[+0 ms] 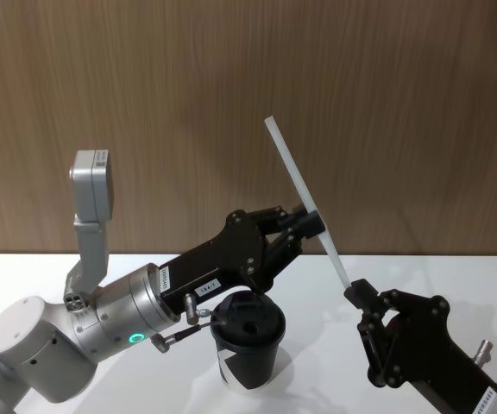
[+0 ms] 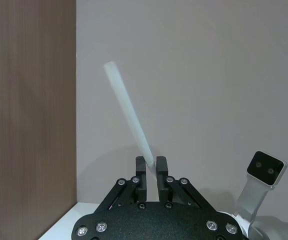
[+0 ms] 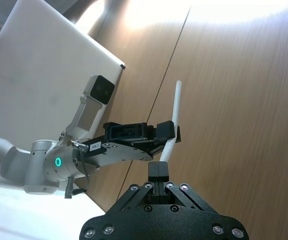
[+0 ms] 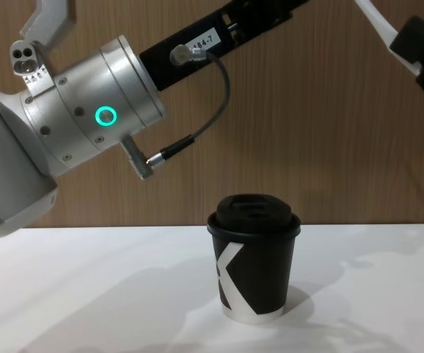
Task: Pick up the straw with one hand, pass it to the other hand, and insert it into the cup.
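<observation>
One gripper holds one long, thin, straight white straw (image 1: 289,164) in the air above the white table (image 1: 456,272), and another is closing around it. One black paper cup with a black plastic lid (image 1: 248,332) stands upright on that table below them. In the head view the straw leans, its top tipped toward the robot's left against the wood-panelled wall. The left gripper (image 1: 311,222), black on a silver wrist with a green ring light, reaches up and across from the left. Its fingers are still slightly open around the straw about halfway along, higher than the cup's lid. The all-black right gripper (image 1: 356,291) rises from the lower right with its fingers closed on the straw's bottom end, off to the cup's right. The chest view gives what the head view does not: the cup (image 4: 255,257) seen side-on, with its white angular mark and white base rim, apart from both arms. The silver wrist slants overhead, and only a short piece of straw (image 4: 370,15) meets the right gripper (image 4: 418,37) in the top corner. The left wrist view shows the fingers up close. The two fingers (image 2: 141,170) are slightly apart around the straw (image 2: 130,115), whose upper half climbs away at a tilt. The right wrist view shows both grippers at once, the right gripper (image 3: 158,172) shut at the straw's foot and the left gripper (image 3: 170,134) not yet closed just beyond it.
</observation>
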Available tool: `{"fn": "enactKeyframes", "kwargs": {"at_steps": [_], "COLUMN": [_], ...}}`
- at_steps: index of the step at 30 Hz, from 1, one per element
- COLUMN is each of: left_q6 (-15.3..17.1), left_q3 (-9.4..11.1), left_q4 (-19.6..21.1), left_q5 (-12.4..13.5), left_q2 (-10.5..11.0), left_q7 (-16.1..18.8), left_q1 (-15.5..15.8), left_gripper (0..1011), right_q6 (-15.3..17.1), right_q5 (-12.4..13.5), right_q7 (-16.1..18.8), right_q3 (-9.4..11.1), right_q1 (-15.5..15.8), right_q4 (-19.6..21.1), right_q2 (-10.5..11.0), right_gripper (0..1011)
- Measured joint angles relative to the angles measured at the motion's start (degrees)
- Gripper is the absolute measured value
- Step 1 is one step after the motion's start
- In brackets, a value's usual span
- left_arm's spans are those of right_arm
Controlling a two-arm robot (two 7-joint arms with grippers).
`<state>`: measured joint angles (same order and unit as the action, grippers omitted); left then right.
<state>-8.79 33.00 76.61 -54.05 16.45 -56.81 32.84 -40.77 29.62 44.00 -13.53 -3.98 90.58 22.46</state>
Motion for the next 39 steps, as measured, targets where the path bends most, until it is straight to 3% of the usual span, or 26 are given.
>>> {"fn": "enactKeyframes", "kwargs": {"at_steps": [22,39], "left_q6": [0.0,-0.3], "left_q3": [0.0,0.6], "left_q4": [0.0,0.7], "left_q5": [0.0,0.3], "left_q2": [0.0,0.4], "left_q7": [0.0,0.8], "left_q1": [0.0,0.0], "left_gripper": [4,0], "right_q6": [0.0,0.0], "right_q5": [0.0,0.0], "right_q7": [0.0,0.0], "right_q3": [0.0,0.0], "right_q1": [0.0,0.0], "right_q4": [0.0,0.0], "right_q2": [0.0,0.0], "right_gripper": [0,0]}}
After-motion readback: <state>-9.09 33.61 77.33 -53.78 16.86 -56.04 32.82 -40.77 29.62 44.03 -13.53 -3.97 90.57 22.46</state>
